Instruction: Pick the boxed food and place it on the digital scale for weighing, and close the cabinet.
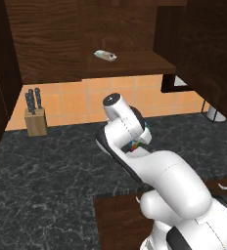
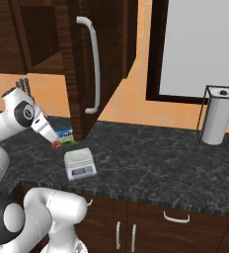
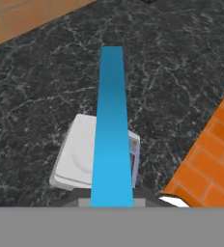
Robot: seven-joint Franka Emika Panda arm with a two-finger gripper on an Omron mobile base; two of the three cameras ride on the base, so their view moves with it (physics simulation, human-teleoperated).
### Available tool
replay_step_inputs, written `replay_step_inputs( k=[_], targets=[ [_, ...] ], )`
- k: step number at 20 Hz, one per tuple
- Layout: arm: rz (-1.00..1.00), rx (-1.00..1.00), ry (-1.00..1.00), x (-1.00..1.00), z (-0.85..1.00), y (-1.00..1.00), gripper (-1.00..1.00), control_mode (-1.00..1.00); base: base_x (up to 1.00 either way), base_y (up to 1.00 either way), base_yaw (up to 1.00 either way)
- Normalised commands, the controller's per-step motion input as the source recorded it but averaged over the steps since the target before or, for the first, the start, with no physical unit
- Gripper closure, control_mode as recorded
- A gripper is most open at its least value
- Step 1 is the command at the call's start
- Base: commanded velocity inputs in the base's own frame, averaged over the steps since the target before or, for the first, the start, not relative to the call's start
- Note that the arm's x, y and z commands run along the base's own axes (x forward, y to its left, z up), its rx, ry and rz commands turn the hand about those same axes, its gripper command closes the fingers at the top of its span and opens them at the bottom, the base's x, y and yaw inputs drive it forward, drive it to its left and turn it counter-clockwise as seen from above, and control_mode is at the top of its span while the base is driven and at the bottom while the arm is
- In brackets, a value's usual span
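My gripper (image 2: 56, 140) is shut on the boxed food (image 2: 65, 135), a thin blue box with red-orange print, and holds it just above the counter. In the hand view the box's blue edge (image 3: 111, 130) runs up the middle, over the white digital scale (image 3: 74, 159). From the right base view the scale (image 2: 80, 163) sits on the dark counter just right of and in front of the box. The cabinet door (image 2: 104, 54) stands open, its long silver handle (image 2: 94, 69) facing out. The box's colours (image 1: 134, 145) peek out beside my wrist.
A pale packet (image 1: 105, 55) lies on the open cabinet's shelf (image 1: 135, 62). A wooden knife block (image 1: 35, 120) stands at the back left of the counter. A paper towel holder (image 2: 216, 120) stands at the back right. Drawers with short handles (image 2: 176, 218) run below the counter.
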Motion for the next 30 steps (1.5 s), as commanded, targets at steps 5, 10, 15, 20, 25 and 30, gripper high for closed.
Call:
replay_step_inputs(
  k=[5,10,15,20,25,30],
  targets=[
    [0.00,0.00,-0.01,0.01,-0.38,0.00,1.00,-1.00,0.00,0.00,0.00],
    [0.00,0.00,0.00,0.00,-0.30,-0.04,1.00,-1.00,0.00,0.00,0.00],
    [0.00,0.00,0.00,0.02,-0.13,-0.17,1.00,-1.00,0.00,0.00,0.00],
    [0.00,0.00,-0.01,0.14,-0.10,-0.24,1.00,-1.00,0.00,0.00,0.00],
    [0.00,-0.01,-0.03,0.06,-0.31,0.09,1.00,-1.00,0.00,0.00,0.00],
    [0.00,-0.03,-0.02,0.02,-0.37,0.07,1.00,-1.00,0.00,0.00,0.00]
  ],
)
